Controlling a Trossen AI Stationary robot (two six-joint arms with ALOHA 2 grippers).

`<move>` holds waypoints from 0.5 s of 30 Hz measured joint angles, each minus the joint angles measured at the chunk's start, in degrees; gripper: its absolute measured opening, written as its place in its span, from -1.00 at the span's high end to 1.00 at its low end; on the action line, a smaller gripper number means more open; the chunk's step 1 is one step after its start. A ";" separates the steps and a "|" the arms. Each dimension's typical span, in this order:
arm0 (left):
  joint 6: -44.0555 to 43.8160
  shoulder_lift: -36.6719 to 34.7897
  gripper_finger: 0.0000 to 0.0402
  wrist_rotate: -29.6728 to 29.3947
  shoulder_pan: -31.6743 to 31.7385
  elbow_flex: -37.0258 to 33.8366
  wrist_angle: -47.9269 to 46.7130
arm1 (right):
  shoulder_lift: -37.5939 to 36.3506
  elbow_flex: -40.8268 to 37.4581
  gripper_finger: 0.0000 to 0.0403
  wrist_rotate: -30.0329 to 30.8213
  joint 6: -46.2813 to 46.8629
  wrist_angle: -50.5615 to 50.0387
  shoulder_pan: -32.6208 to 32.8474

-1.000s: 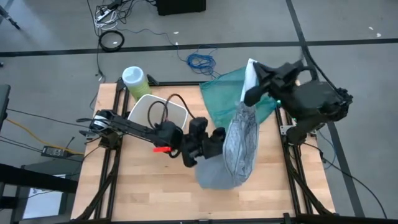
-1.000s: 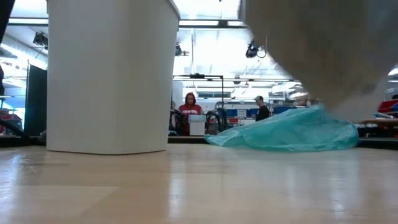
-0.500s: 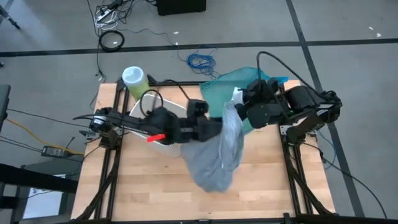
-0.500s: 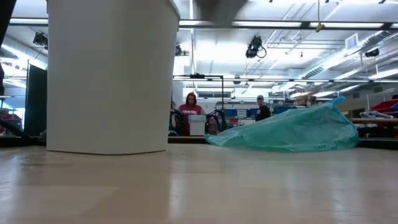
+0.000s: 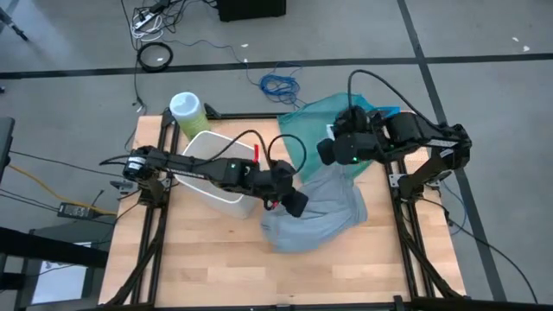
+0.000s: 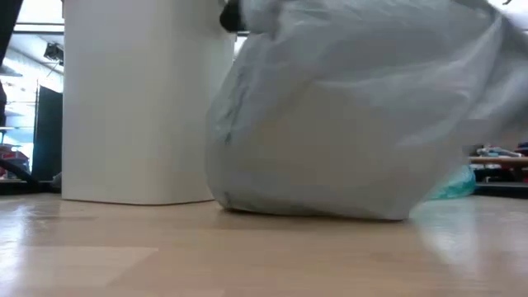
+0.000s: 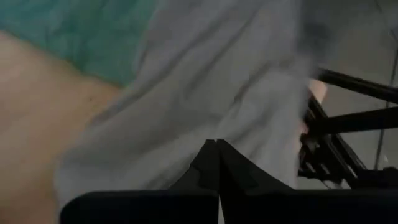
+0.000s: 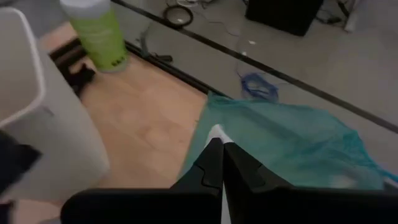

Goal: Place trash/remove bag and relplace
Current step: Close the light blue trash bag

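While the bag (image 5: pixel 315 212) sits slumped on the tabletop near its middle, just right of the bin (image 5: pixel 218 164), both grippers pinch its plastic with fingers fully closed. The left gripper (image 5: pixel 294 204) holds the bag's left side; the right gripper (image 5: pixel 329 152) holds its top toward the far edge, above the teal bag (image 5: pixel 304 127). A green canister (image 5: pixel 186 110) stands at the far left corner.
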 joint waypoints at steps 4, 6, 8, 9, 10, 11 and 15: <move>4.11 -2.70 1.00 4.23 -2.24 0.22 8.07 | 0.06 -2.31 1.00 -0.56 -3.69 -0.04 -3.39; 10.39 -4.12 1.00 8.11 -3.50 0.39 11.87 | 0.05 -2.63 1.00 -1.98 -4.26 -0.08 -5.97; 20.02 -4.92 1.00 10.44 -5.05 0.28 13.06 | 0.00 -2.63 1.00 -4.73 -1.64 0.16 -9.19; 25.44 -5.18 1.00 11.01 -6.03 0.25 13.22 | 0.02 -2.63 1.00 -5.53 -0.31 0.39 -10.43; 31.02 -5.33 1.00 11.39 -7.08 0.17 13.37 | 0.02 -2.63 1.00 -5.64 -0.03 1.07 -11.40; 36.36 -5.49 1.00 11.52 -8.38 0.17 14.40 | 0.02 -2.63 1.00 -5.68 -0.35 1.77 -12.21; 50.55 -4.96 1.00 7.23 -12.09 0.19 23.19 | 0.00 -2.60 1.00 -10.13 -6.61 4.28 -15.52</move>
